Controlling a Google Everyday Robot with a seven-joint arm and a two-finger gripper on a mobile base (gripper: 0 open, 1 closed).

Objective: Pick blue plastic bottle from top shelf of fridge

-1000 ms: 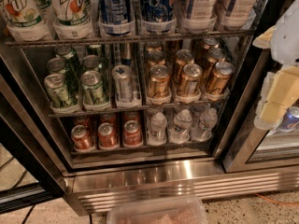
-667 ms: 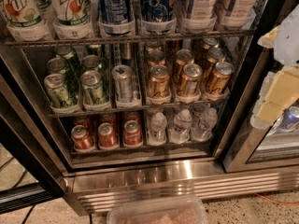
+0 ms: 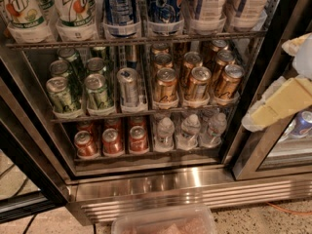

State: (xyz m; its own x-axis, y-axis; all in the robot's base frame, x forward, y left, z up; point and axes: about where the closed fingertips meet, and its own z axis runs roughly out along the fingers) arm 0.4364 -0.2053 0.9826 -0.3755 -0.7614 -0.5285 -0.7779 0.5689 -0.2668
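Two plastic bottles (image 3: pixel 208 4) with pale blue-and-white labels stand side by side at the right end of the top shelf (image 3: pixel 136 40) of the fridge (image 3: pixel 161 184). Only their lower halves show. Dark-blue-labelled bottles (image 3: pixel 119 6) stand in the middle of that shelf and 7UP bottles (image 3: pixel 24 9) at its left. My gripper (image 3: pixel 267 84) is at the right edge of the view, in front of the dark door frame, to the right of and below the pale-labelled bottles. Its cream fingers (image 3: pixel 280 104) are spread apart and hold nothing.
The middle rack holds green cans (image 3: pixel 61 94), a silver can (image 3: pixel 129 84) and gold cans (image 3: pixel 197 82). The lower rack holds red cans (image 3: pixel 112 140) and small water bottles (image 3: pixel 190 130). A clear plastic tub (image 3: pixel 165 222) sits on the floor in front of the steel grille. The open door's frame (image 3: pixel 29 179) stands at left.
My gripper has turned almost in place, its lower finger swinging left towards the fridge opening. Nothing on the shelves has moved.
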